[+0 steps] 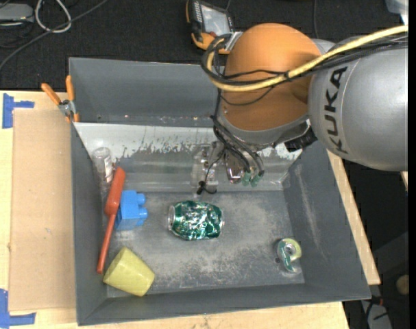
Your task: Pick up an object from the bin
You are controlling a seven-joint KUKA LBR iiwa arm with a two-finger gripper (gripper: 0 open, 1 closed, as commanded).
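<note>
In the grey metal bin [146, 101] lies a crushed green and white metal can [195, 220], on its side, about in the middle of the floor. All other places here are given from this can.

The gripper [209, 182] hangs just behind the can, towards the back wall of the bin and around and beyond the can's right end. It is low and close to the can, but it cannot be told if it touches the can. The round orange cover [266, 74] on the wrist and the silver arm [362, 108] hide much of it from above. Whether the gripper is open or closed, and whether it has hold of anything, cannot be told.

Left of the can, near it, stands a blue plastic building block [132, 208]. A long orange plastic stick [113, 218] lies along the far side of this block and touches it. To the front left of the can, a pale yellow plastic cup [129, 273] lies on its side, at the lower end of the stick. Far to the back left of the can, a small clear jar [102, 160] stands by the left wall. To the front right, well apart from the can, lies a small green and white curled thing [288, 253].
</note>
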